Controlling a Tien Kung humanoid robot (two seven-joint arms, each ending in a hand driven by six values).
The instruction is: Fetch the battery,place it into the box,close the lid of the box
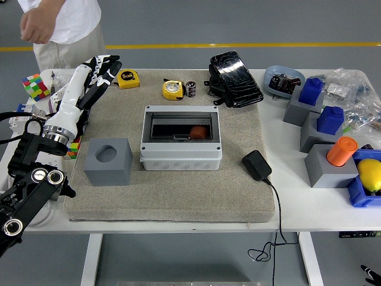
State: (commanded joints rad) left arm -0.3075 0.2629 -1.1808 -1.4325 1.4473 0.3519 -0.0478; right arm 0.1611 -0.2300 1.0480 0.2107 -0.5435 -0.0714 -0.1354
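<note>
- The battery (198,131), an orange-red object, lies inside the box (181,138), under its dark see-through lid (180,126), toward the right of the window.
- The box sits near the middle of the grey mat (178,185) on the white table (321,202), its lid down over the opening.
- The left hand (98,71) is well apart from the box, up and to the left of it, over the mat's far-left corner and near the yellow tape measure (128,78).
- The left arm rises from the lower left edge; its white forearm slants up and right, the hand extended in line with it.
- The fingers are stretched out and loosely spread, holding nothing.
- The battery's outline is blurred through the lid, so its long axis and which way it points cannot be told.
- A grey block (108,160) with a round hole stands just left of the box, between the box and the arm.
- A second yellow tape measure (172,89) and a small dark cylinder (191,89) lie beyond the box.
- A person (59,27) in a white shirt stands at the far-left corner, one hand (37,26) held in front of the body, away from the table's things.
</note>
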